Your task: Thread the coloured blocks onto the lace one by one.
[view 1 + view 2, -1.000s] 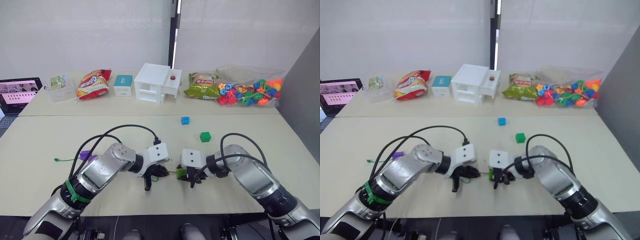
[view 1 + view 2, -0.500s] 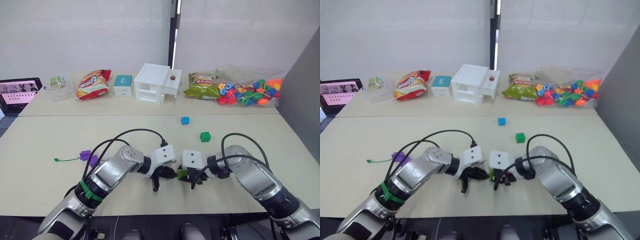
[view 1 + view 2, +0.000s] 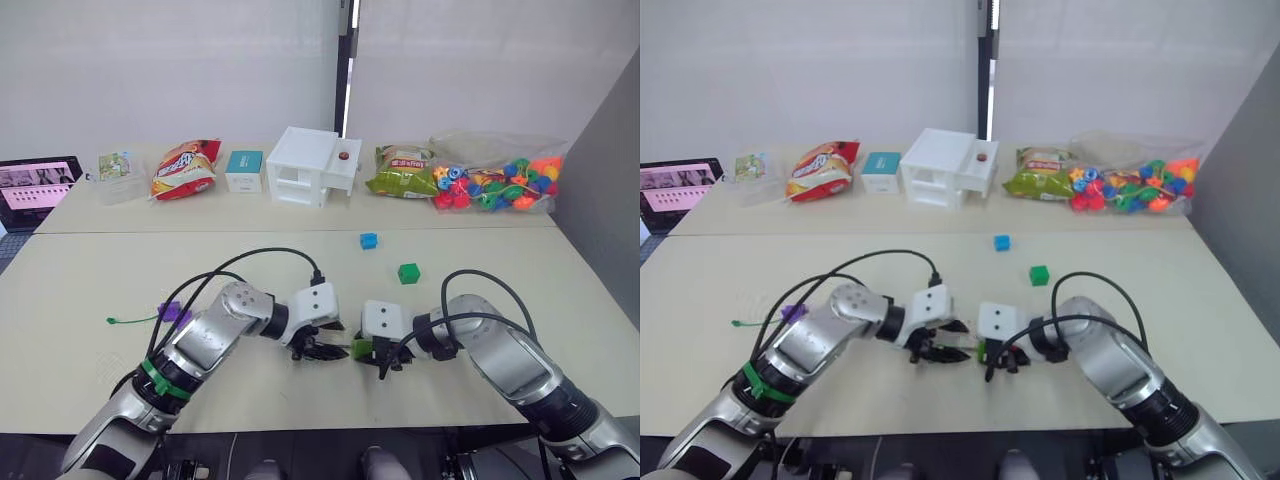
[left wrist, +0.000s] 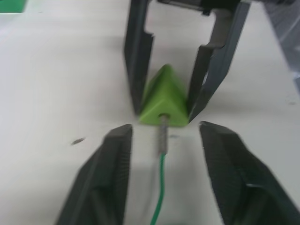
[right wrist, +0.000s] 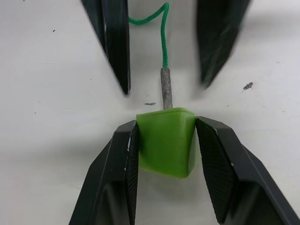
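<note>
Desk [image 3: 90,270]: two pale tops butted together, the seam running across behind the work area. Back desk, largest first: clear bag of rounded multicoloured beads [image 3: 497,185] at far right; white box-shaped unit [image 3: 314,166] with a red dot, centre; orange snack bag [image 3: 186,166] to its left; green snack bag [image 3: 404,170] to its right; small teal box [image 3: 245,169]; clear tub [image 3: 120,174]; a lit screen [image 3: 36,186] at the far left edge. Front desk: left gripper [image 4: 162,183] and right gripper [image 5: 165,159] face each other tip to tip near the front edge, low on the desk. Right gripper is clamped on the light green block [image 5: 166,140], one finger pressed to each side. Left gripper stands apart, fingers either side of the lace [image 4: 160,200] without touching it. The lace's stiff dark tip [image 5: 166,93] sits at the hole in the light green block's face; how far in, cannot tell. The far end of the lace trails off to the left on the desk, beside a purple block [image 3: 172,311]. Blue block [image 3: 369,241] and dark green block [image 3: 408,273] lie loose, well behind the grippers, the blue one farther back.
</note>
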Motion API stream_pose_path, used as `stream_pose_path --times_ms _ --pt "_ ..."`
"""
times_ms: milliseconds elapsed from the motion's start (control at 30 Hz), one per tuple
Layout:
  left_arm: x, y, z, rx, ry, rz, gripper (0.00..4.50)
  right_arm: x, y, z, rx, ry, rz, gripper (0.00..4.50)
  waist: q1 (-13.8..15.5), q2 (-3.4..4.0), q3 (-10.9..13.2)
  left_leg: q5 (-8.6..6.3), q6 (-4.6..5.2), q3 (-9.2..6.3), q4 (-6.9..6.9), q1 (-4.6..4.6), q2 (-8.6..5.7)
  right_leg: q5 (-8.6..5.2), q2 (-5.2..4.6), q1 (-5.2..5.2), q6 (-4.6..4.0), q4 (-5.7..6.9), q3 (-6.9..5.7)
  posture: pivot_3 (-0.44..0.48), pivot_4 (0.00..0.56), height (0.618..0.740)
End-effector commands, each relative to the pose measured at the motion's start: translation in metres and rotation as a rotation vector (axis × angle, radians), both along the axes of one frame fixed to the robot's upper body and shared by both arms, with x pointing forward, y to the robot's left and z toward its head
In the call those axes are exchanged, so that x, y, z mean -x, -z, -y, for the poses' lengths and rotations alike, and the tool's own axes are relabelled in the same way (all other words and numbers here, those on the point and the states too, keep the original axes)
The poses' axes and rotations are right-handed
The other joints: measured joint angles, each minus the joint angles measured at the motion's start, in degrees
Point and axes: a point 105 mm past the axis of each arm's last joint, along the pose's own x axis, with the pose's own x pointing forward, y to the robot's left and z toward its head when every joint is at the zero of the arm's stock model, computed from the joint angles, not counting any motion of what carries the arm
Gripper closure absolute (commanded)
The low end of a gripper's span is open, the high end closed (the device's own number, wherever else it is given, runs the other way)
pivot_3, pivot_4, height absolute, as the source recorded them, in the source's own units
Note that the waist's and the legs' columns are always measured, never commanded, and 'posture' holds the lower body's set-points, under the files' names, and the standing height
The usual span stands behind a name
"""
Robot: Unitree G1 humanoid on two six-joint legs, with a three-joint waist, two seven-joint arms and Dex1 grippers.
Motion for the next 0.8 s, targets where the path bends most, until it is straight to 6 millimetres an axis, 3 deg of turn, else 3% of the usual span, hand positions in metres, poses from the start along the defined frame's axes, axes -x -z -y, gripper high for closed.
stream_pose_path --times_ms 33,267,467,733,800 --pt "0.000 -0.008 -0.017 0.029 -0.016 0.040 1.94 0.003 0.003 0.001 -0.005 0.008 -0.024 3.13 -0.04 0.00 0.00 0.00 0.00 0.00 0.00 -0.01 0.00 0.00 0.00 0.00 0.00 0.00 0.00 0.000 0.150 0.740" --pt "0.004 0.016 -0.024 0.006 -0.043 0.043 1.94 0.001 0.001 0.004 -0.006 0.023 -0.017 3.13 -0.03 -0.04 -0.03 0.00 0.00 0.00 -0.02 0.07 0.00 0.00 0.00 0.05 0.00 0.00 0.00 0.000 0.150 0.740" --pt "0.001 0.018 -0.013 0.045 -0.057 0.044 1.94 0.002 0.001 0.005 -0.005 0.027 -0.020 3.13 0.06 -0.06 -0.05 0.00 0.00 0.00 0.00 0.07 0.00 0.00 0.00 0.08 0.00 0.00 0.00 0.000 0.150 0.740" --pt "-0.001 0.020 -0.011 0.049 -0.053 0.041 4.43 0.005 0.003 0.005 -0.004 0.028 -0.031 3.13 0.12 -0.06 -0.05 0.00 0.00 0.00 0.00 0.07 -0.01 0.00 -0.01 0.07 0.00 0.01 0.00 0.000 0.150 0.740" --pt "-0.001 0.021 -0.010 0.047 -0.052 0.043 4.47 0.006 0.004 0.004 -0.006 0.027 -0.034 3.13 0.12 -0.06 -0.05 0.00 0.00 0.00 0.00 0.07 -0.01 0.00 -0.01 0.07 0.00 0.01 0.00 0.000 0.150 0.740"
